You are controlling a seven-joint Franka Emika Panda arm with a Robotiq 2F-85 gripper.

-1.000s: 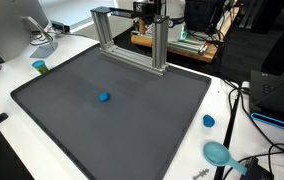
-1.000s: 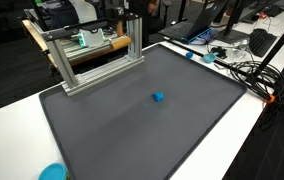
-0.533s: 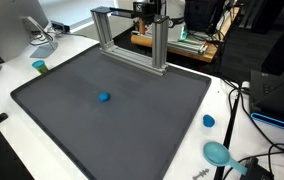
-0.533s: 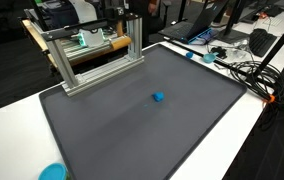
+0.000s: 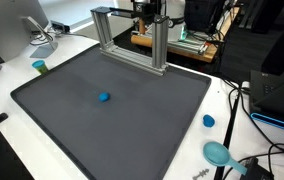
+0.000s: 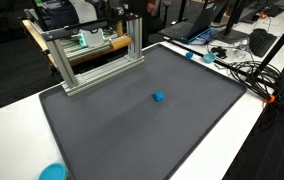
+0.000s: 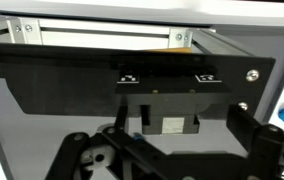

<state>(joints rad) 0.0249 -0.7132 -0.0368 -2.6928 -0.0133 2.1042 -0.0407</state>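
A small blue object [image 5: 104,97] lies alone near the middle of the dark grey mat [image 5: 72,120]; the same blue object [image 6: 158,97] and mat [image 6: 112,125] show in both exterior views. My gripper [image 5: 148,9] hangs high at the back, above the aluminium frame [image 5: 132,35], far from the blue object. In the wrist view the gripper [image 7: 172,150] is open, its dark fingers [image 7: 272,148] spread wide with nothing between them. It looks down on the mat [image 7: 42,70] with the frame [image 7: 102,35] along the top.
The frame [image 6: 92,55] stands on the mat's back edge. Off the mat on the white table are a green cup [image 5: 40,67], a blue cap [image 5: 208,121], a teal scoop [image 5: 217,153] and cables [image 6: 247,72]. A monitor stand [image 5: 40,38] stands beyond the corner.
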